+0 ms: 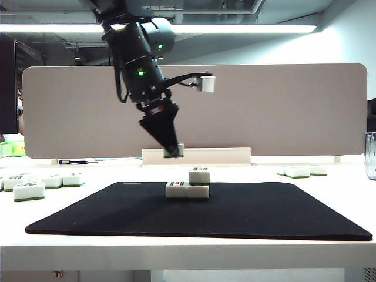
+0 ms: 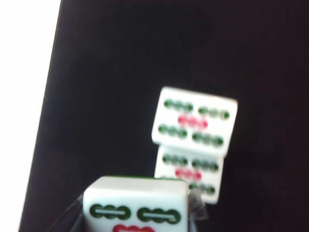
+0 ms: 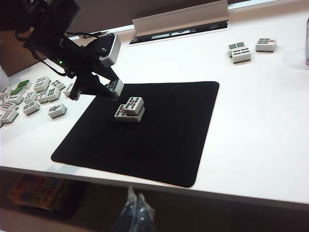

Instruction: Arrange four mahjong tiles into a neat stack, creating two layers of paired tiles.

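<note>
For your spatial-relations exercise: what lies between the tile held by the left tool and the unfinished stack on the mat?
Nothing: the exterior view shows only air and bare black mat between the left tool with its tile and the stack.

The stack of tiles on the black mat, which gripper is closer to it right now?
Left. The left gripper, shut on a mahjong tile, hangs just above the stack, slightly to its left in the exterior view. The right gripper sits far back, beyond the table's near edge.
</note>
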Tool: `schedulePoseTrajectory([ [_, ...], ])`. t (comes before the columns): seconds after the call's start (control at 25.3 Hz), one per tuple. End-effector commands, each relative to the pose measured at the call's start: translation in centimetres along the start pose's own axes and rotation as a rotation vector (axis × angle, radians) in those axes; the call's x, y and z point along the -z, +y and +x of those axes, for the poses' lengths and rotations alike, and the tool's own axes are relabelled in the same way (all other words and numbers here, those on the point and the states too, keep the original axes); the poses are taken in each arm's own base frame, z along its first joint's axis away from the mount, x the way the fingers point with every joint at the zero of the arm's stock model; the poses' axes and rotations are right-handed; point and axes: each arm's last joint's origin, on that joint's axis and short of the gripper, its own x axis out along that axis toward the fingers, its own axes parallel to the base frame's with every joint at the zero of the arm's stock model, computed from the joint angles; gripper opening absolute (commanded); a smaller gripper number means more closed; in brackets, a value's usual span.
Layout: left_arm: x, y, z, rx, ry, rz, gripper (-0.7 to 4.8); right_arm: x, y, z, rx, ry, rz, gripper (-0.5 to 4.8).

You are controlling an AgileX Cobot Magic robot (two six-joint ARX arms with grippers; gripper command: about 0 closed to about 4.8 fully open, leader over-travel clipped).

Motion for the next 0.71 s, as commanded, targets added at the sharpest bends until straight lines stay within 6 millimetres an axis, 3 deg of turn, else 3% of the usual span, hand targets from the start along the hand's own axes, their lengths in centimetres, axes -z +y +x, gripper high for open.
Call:
schedulePoseTrajectory([
  [0.04,0.4,-0.3,-0.3,0.032,0.031,-0.01,1.53,0.1,0.1,-0.3,-0.006,-0.021,-0.013,-0.01],
  [0.28,0.3,-0.5,-0.2,0.057,0.019,-0.009,1.53,0.1,0.1,-0.3,-0.006,-0.022,-0.013,-0.01],
  [0.71,0.8,-0.8,2.2,0.141,0.04,-0.026,1.52,0.1,0.1,-0.3,-0.006,-0.02,-0.013,-0.01],
])
